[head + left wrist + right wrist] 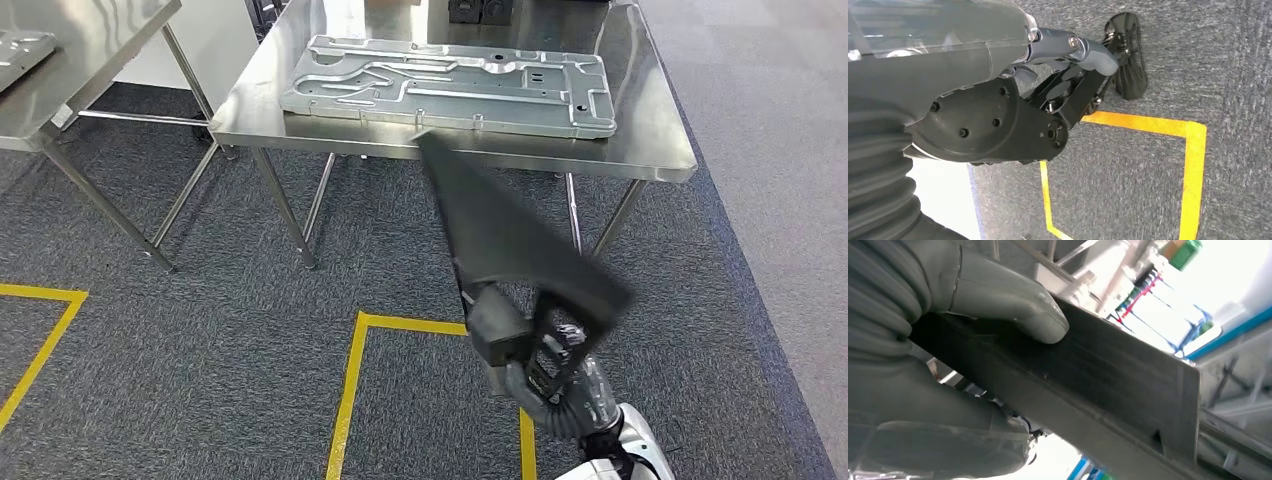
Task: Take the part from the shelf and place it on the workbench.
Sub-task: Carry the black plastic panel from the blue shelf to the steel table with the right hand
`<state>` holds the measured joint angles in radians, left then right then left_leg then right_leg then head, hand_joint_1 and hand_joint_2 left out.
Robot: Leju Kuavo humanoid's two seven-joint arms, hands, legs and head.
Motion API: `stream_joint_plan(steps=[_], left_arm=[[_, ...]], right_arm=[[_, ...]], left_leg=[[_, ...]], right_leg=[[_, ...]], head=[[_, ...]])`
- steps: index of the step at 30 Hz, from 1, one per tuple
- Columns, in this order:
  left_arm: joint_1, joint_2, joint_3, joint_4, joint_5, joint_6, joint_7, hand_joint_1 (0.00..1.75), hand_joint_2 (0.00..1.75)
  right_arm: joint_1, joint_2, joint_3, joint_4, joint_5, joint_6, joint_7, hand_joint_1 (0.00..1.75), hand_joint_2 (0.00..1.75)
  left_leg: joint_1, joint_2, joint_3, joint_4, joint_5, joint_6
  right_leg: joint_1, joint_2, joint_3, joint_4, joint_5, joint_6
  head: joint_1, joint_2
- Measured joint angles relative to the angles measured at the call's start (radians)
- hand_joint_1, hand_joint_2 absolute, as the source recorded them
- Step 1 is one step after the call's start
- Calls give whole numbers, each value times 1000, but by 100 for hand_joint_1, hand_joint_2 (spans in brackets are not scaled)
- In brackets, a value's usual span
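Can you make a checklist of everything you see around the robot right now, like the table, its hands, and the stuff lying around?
Surface: steel workbench ahead, shiny top, thin legs.
Job's things: dark flat part held in the right hand, tilted up toward the bench, not yet set down.
Clutter: large stamped metal panel lying flat on the workbench.
Hands: right hand grips the part, thumb pressed on its face; left hand hangs over the floor, holding nothing, fingers open.
Cables: nothing seen.
Surroundings: grey carpet, yellow floor tape, second steel table at left.

Part in R hand, before workbench w/ panel
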<state>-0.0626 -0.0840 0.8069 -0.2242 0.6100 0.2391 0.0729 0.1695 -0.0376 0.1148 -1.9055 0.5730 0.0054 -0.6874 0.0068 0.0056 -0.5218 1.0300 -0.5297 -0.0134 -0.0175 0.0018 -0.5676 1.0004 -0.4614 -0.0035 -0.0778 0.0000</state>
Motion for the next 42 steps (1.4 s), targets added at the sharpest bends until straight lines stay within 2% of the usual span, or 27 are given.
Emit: stream_joint_plan(steps=[1,3,4,5,6,8,9,11,14,16,19,20,21,22,23,24,26,29,30,32,34,36,37,38,40,41,42], left_arm=[[0,0,1,0,0,1,0,0,175],[1,0,3,0,0,3,0,0,175],[3,0,4,0,0,5,0,0,175],[5,-1,4,0,0,8,-1,0,175],[8,-1,4,0,0,12,-4,0,175],[12,0,4,0,0,18,-11,0,175],[13,1,4,0,0,19,-14,0,175],[11,4,4,0,0,17,-20,0,175],[9,4,4,0,0,8,-27,0,175],[10,4,4,0,0,4,-29,0,175],[10,4,4,0,0,1,-30,0,175],[11,4,4,0,0,0,-29,0,175],[11,4,4,0,0,0,-29,0,175],[12,4,4,0,0,1,-29,0,175],[13,3,4,0,0,1,-29,0,175],[14,3,4,0,0,1,-29,0,175],[13,3,4,0,0,1,-30,0,175],[6,4,4,-1,0,1,-30,0,175],[4,4,4,-1,0,1,-30,0,175],[2,3,3,-2,0,0,-29,0,175],[4,3,3,-2,0,1,-29,0,175],[10,3,3,-2,0,2,-30,0,175],[13,3,3,-2,0,3,-30,0,175],[16,4,3,-2,0,4,-30,0,175],[21,5,3,-2,0,4,-31,0,175],[21,6,3,-2,0,3,-32,0,175],[20,6,2,-2,0,3,-32,0,175]], right_arm=[[-2,0,9,2,8,-3,0,175,175],[-5,-1,19,7,-3,-6,0,175,175],[-6,-1,21,10,-26,-6,0,175,175],[-6,-2,21,12,-63,-4,0,175,175],[-6,-2,19,14,-103,-1,0,175,175],[-5,-4,15,14,-144,13,0,175,175],[-5,-9,15,14,-131,22,0,175,175],[2,-22,26,13,-70,30,0,175,175],[23,-32,43,13,-31,6,0,175,175],[27,-33,39,11,-51,-7,0,175,175],[30,-39,28,10,-73,-1,0,175,175],[32,-41,25,11,-75,1,0,175,175],[33,-43,23,11,-76,2,0,175,175],[34,-45,21,12,-77,2,0,175,175],[35,-46,19,12,-77,2,0,175,175],[36,-48,18,13,-78,2,0,175,175],[40,-50,17,13,-79,2,0,175,175],[40,-51,16,11,-81,1,0,175,175],[40,-52,15,10,-81,1,0,175,175],[40,-53,14,9,-82,1,0,175,175],[40,-53,14,9,-82,1,0,175,175],[41,-53,14,9,-82,0,0,175,175],[41,-53,14,9,-82,-1,0,175,175],[41,-53,14,9,-82,-2,0,175,175],[45,-53,14,9,-80,-7,0,175,175],[49,-52,14,7,-78,-12,0,175,175],[53,-50,14,1,-76,-16,0,175,175]], left_leg=[[2,0,-24,53,-26,-3],[3,-1,-104,199,-83,-8],[4,-1,-141,254,-95,-9],[4,-1,-160,273,-85,-9],[4,-1,-159,250,-56,-6],[1,-1,-109,116,30,7],[-2,-1,-82,50,56,14],[-8,-1,-54,-14,67,27],[-6,-5,-33,-29,55,45],[-3,-7,-12,-34,49,53],[-2,-7,10,-35,28,54],[-1,-7,20,-35,19,52],[0,-8,34,-35,8,49],[2,-8,48,-35,-4,46],[3,-8,63,-35,-17,42],[4,-7,79,-35,-31,37],[3,-6,105,-43,-53,25],[3,-6,123,-14,-39,2],[4,-6,104,33,-23,-2],[6,-6,19,166,-21,-4],[6,-6,-78,264,-87,-3],[6,-6,-134,264,-157,-2],[5,-6,-146,228,-157,1],[4,-6,-150,175,-120,6],[-4,-7,-145,77,18,20],[-8,-8,-138,49,69,22],[-11,-11,-128,36,95,24]], right_leg=[[0,-1,6,-3,-2,-6],[3,-2,12,-3,-9,-14],[6,-2,15,-3,-13,-16],[8,0,20,-3,-18,-17],[9,2,27,-3,-23,-16],[12,4,45,-3,-37,-13],[14,5,53,-3,-44,-9],[15,7,63,-1,-53,2],[13,4,68,22,-55,24],[10,2,35,87,-84,36],[3,1,-90,258,-145,51],[1,1,-122,282,-150,55],[-2,0,-136,271,-140,59],[-4,-1,-134,228,-112,61],[-6,-4,-123,164,-64,60],[-6,-8,-111,107,-14,56],[-1,-15,-93,46,40,39],[2,-9,-58,33,20,11],[1,-7,-40,28,13,3],[1,-6,-7,20,-7,-8],[1,-3,24,16,-33,-13],[2,3,61,14,-62,-14],[2,6,81,14,-77,-13],[2,7,100,13,-92,-11],[3,11,132,12,-122,-4],[3,13,147,9,-135,3],[3,15,160,12,-139,10]], head=[[0,0],[0,0],[0,0],[0,0],[0,0],[0,0],[0,0],[0,0],[0,0],[0,0],[0,0],[0,0],[0,0],[0,0],[0,0],[0,0],[0,0],[1,0],[0,0],[0,0],[0,0],[0,0],[0,0],[0,0],[0,0],[0,0],[0,0]])
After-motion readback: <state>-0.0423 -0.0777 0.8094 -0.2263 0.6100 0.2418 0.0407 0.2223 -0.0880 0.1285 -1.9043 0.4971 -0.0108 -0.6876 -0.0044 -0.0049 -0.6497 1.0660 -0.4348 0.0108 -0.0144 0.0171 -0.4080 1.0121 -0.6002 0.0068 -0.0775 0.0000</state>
